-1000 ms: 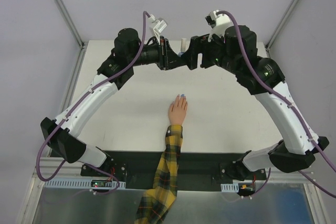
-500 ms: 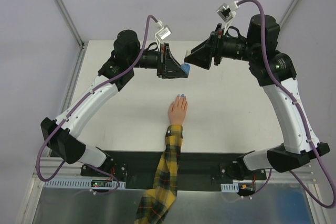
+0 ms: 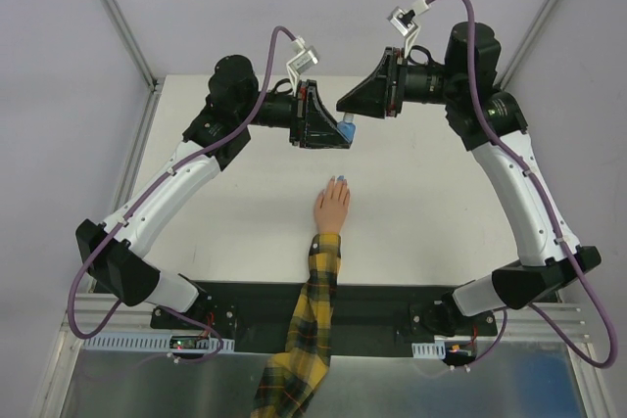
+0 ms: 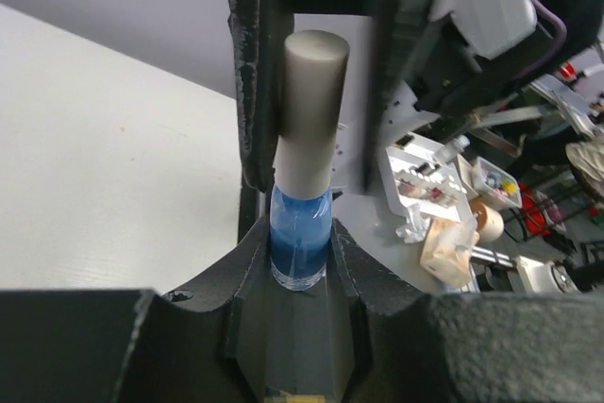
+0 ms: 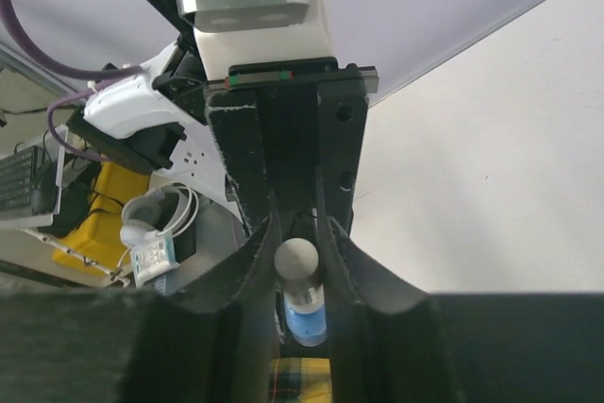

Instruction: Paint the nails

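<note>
A small blue bottle point(image 4: 300, 243) with a pale cap point(image 4: 311, 110) is clamped at its base in my shut left gripper point(image 4: 300, 257), held in the air at the back of the table point(image 3: 348, 130). My right gripper point(image 3: 342, 105) faces it from the right. Its fingers point(image 5: 267, 233) flank the cap point(image 5: 295, 258), and a thin gap shows on one side in the left wrist view. A peach hand point(image 3: 331, 208) lies flat mid-table in a yellow-black plaid sleeve point(image 3: 315, 310). At least one of its nails point(image 3: 339, 180) looks light blue at the fingertip.
The white table point(image 3: 235, 212) has metal frame posts at its back corners, and the black base rail point(image 3: 323, 305) runs along its near edge. Beyond the table's far edge is a plain grey wall.
The right gripper turned and rose a little, staying near the bottle's cap while its jaws narrowed. The left gripper shifted a little nearer with the bottle.
</note>
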